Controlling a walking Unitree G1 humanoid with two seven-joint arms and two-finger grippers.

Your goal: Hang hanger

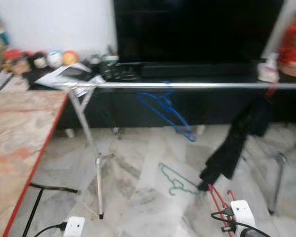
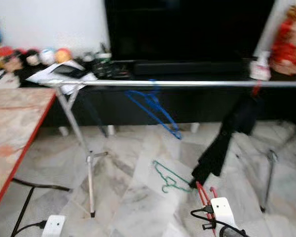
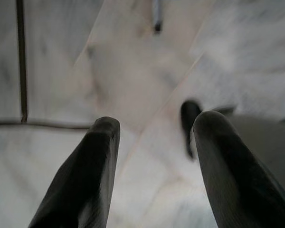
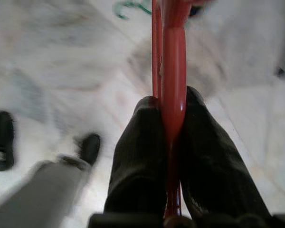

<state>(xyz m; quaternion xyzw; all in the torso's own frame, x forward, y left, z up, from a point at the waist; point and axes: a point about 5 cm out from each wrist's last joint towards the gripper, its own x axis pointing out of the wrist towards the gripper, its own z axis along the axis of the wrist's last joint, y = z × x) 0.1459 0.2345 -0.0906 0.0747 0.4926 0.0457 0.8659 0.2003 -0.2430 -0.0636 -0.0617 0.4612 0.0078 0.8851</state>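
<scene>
A silver clothes rail (image 1: 187, 85) runs across the room at mid height. A blue hanger (image 1: 165, 111) hangs from it, and a black garment (image 1: 234, 143) hangs further right. On the marble floor below lies a green hanger (image 1: 176, 181). My right gripper (image 4: 171, 102) is shut on a red hanger (image 4: 173, 71), whose red bars (image 1: 218, 202) show low at the right in the eye views. The left gripper (image 3: 154, 130) hangs open over the floor with nothing between its fingers.
A marble-topped table with a red edge (image 1: 19, 133) stands at the left. A dark TV (image 1: 197, 29) sits on a black cabinet behind the rail, with toys (image 1: 39, 59) and papers. Black table legs stand on the floor. The rail's legs (image 1: 98, 168) stand on the tiles.
</scene>
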